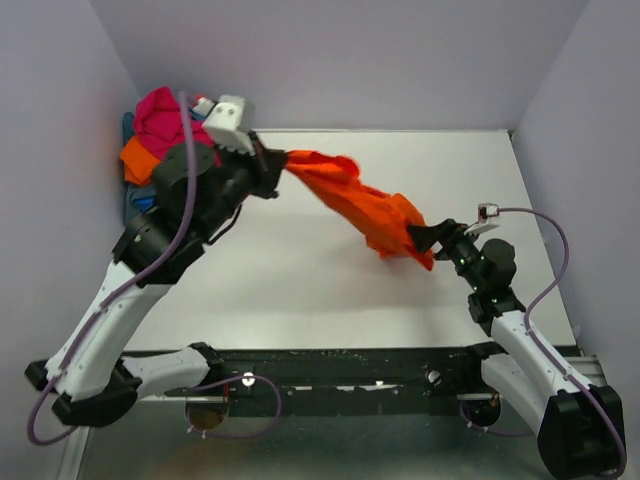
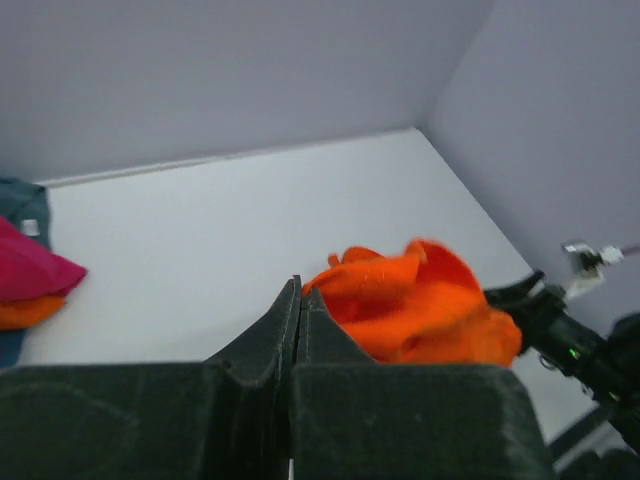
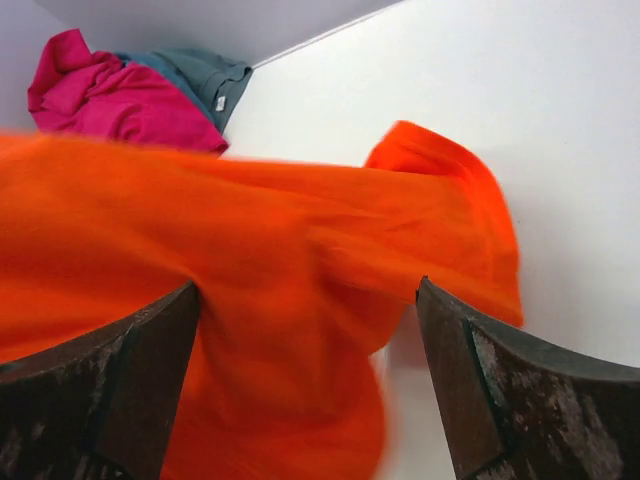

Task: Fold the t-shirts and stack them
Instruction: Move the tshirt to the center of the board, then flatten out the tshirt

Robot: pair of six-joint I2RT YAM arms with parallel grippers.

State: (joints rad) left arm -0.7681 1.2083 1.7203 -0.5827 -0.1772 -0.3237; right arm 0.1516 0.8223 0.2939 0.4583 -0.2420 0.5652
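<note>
Clamps orange t-shirt (image 1: 360, 205) in fully closed left hand (image 1: 278, 163) above bench (image 1: 300, 290), with right hand (image 1: 432, 238) spread wide around its low end, looks soft, light, floppy, so best taken at hem corners

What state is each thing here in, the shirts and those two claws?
Bright orange soft t-shirt: unfolded, bunched, spanning from gripper to gripper.
Left gripper: shut on that shirt's end.
Right gripper: fingers apart, orange fabric between them.
Magenta-pink t-shirt: crumpled, on top in the far corner.
Second orange t-shirt: crumpled, partly under it.
Grey-blue t-shirt: crumpled, partly under it.
</note>
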